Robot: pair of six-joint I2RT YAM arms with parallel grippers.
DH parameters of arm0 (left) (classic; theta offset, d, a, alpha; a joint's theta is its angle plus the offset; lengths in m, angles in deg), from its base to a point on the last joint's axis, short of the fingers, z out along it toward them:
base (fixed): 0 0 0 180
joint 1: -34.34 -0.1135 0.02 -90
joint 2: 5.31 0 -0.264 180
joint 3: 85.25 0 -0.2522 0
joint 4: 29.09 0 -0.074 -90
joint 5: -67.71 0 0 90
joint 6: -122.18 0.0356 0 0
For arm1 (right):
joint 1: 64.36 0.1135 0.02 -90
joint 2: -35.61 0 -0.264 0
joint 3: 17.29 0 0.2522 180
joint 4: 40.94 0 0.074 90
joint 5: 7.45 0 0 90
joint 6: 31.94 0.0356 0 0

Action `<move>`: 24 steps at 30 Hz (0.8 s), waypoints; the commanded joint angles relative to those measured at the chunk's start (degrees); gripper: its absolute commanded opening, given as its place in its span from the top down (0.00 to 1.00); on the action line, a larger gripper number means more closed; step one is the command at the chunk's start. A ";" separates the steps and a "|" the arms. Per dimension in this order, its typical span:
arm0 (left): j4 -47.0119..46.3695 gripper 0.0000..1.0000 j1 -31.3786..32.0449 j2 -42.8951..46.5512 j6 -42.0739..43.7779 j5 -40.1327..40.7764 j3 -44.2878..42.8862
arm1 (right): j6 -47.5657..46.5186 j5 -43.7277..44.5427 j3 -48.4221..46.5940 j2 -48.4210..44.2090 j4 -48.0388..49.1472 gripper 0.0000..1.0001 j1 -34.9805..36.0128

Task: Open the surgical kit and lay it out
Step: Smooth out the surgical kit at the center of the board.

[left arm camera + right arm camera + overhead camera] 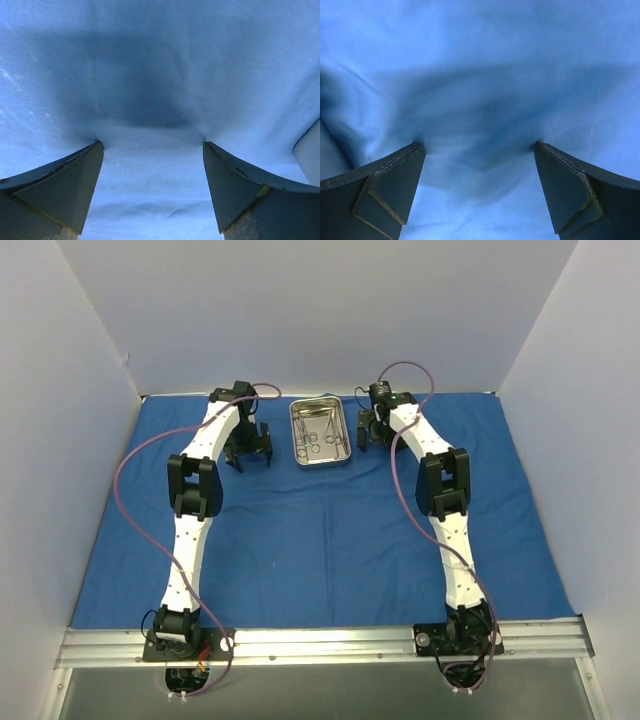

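The blue cloth (320,550) lies spread, the steel tray (294,430) far-centre holding instruments (322,435). The left gripper (250,460) and right gripper (366,432) flank it, jaws gaping, empty, tips seemingly dimpling cloth; dragging could bunch it and shift the tray.

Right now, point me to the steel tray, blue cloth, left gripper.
steel tray (322,462): top external view, near rim.
blue cloth (320,540): top external view, bare middle stretch.
left gripper (152,143): left wrist view, midway between open fingertips.
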 commanded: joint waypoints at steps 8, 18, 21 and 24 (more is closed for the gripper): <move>-4.26 0.10 -8.25 -9.19 -0.55 -4.80 -7.64 | -1.64 2.21 -11.70 14.13 -3.64 0.00 -0.50; -8.48 0.08 -11.06 0.01 0.42 -10.70 -6.42 | -1.03 -0.61 -8.89 0.88 1.46 0.00 -0.33; -7.77 0.07 -10.72 6.78 -0.99 -6.23 -0.89 | -1.02 0.18 -7.58 -4.48 -1.17 0.00 0.11; -8.74 0.07 -10.54 13.46 -2.05 -4.47 5.70 | -1.64 0.19 -1.35 -10.72 -3.02 0.00 1.42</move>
